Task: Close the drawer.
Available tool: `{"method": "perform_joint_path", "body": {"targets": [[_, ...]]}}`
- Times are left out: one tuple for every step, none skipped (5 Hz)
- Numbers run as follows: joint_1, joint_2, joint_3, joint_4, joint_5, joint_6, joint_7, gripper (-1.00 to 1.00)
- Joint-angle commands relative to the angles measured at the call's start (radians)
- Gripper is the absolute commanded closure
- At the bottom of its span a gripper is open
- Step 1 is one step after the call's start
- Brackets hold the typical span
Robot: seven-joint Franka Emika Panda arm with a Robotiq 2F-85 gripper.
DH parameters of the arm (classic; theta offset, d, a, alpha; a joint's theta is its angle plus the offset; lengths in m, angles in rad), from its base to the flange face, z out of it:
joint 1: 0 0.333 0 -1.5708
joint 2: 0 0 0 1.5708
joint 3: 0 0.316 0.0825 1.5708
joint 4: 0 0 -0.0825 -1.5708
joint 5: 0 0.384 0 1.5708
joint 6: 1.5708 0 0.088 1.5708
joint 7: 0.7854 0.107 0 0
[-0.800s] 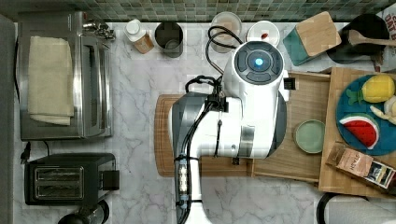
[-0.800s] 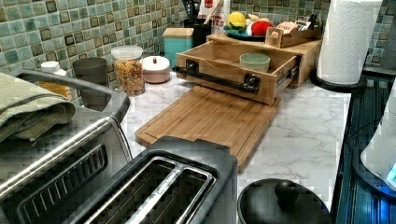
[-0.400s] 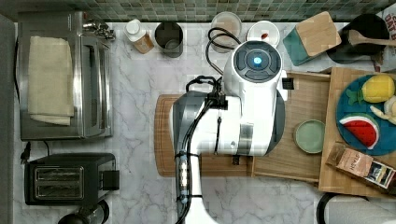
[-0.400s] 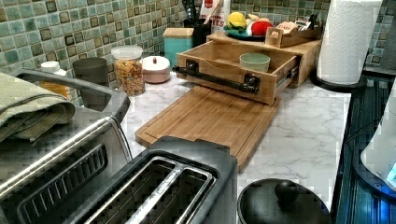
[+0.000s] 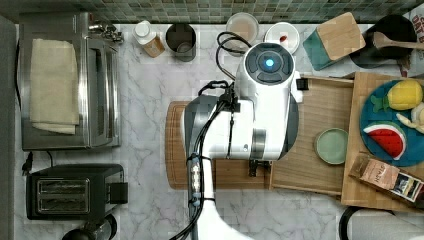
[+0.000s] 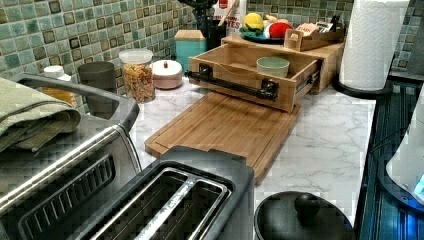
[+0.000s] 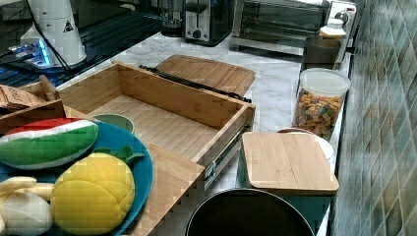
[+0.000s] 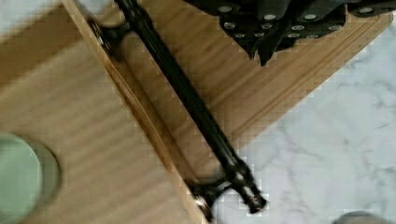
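drawer: shallow light-wood box, open, long black bar handle across front
hand: just off the bar's outer side, grip nearly closed, empty
your push: square to the bar

Toaster, toaster oven — cereal jar by tiled wall

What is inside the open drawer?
A green bowl sits in the drawer, near one end. The rest of the floor looks bare wood; the part under the cabinet top is hidden.
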Motion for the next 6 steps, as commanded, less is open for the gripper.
{"method": "perform_joint_path", "body": {"targets": [[0.071,-0.027,0.087,-0.019,0.011,0.059,-0.166,1.0],[0.087,-0.008,0.099,-0.041,-0.041,0.088,-0.222,1.0],[0.082,-0.009,0.116,-0.084,-0.05,0.129,-0.243,1.0],[0.092,-0.032,0.122,-0.194,-0.134,0.262,-0.231,1.0],[0.12,0.036,0.106,-0.168,-0.227,0.21,-0.169,1.0],[0.1,0.067,0.118,-0.152,-0.204,0.153,-0.216,1.0]]}}
